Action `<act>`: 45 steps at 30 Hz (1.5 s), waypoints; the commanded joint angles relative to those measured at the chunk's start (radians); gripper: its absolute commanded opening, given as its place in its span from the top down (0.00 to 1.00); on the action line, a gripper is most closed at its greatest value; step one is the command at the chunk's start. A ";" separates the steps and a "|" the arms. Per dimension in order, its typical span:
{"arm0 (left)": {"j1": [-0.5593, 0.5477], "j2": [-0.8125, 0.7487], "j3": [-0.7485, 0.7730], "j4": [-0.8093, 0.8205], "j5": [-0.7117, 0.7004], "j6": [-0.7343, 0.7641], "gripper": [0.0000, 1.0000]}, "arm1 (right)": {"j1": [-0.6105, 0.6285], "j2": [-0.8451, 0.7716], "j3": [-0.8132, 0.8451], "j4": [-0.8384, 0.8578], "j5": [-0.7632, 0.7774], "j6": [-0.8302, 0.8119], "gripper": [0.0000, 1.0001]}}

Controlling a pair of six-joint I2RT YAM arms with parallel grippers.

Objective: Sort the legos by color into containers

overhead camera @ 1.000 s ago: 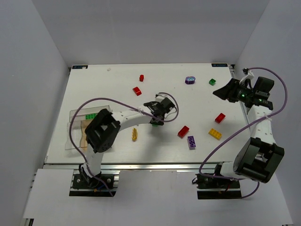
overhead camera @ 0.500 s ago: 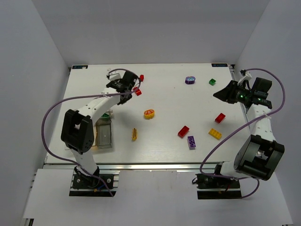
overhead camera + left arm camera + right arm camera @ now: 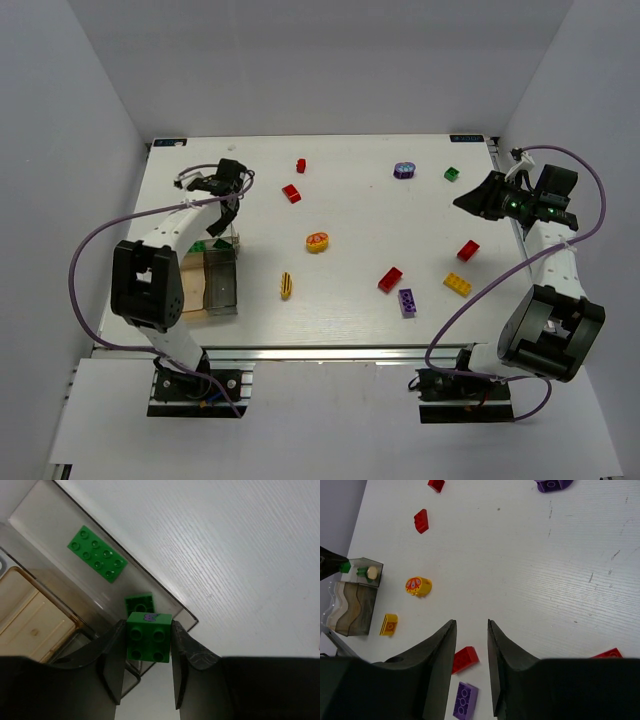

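The left gripper (image 3: 148, 642) clamps a small green square plastic brick (image 3: 149, 627) over the corner of the clear plastic bin (image 3: 46, 534), which holds a flat green eight-stud plate (image 3: 97, 554) and another small green brick (image 3: 139, 602). A tan-tinted bin (image 3: 25, 612) adjoins it. The right gripper (image 3: 470, 630), narrowly parted and empty, hangs over the white table (image 3: 520, 580).

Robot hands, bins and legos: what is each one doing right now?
Left gripper: shut on a green brick, near the clear bin.
Right gripper: open, empty, in the air.
Clear bin: two green bricks inside.
Loose legos: lying on the table, unsorted.
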 commanded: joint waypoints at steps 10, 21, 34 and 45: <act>0.094 -0.016 -0.037 0.011 0.034 -0.078 0.56 | 0.002 0.008 0.022 -0.004 -0.028 -0.016 0.44; 0.113 -0.091 -0.024 0.075 0.100 0.052 0.33 | 0.019 0.065 0.064 -0.032 0.118 -0.062 0.39; 0.091 -0.540 -0.389 0.590 0.628 0.680 0.47 | 0.185 0.722 0.845 -0.302 0.717 -0.272 0.11; 0.082 -0.640 -0.438 0.593 0.562 0.726 0.18 | 0.264 1.008 1.105 -0.283 0.793 -0.524 0.14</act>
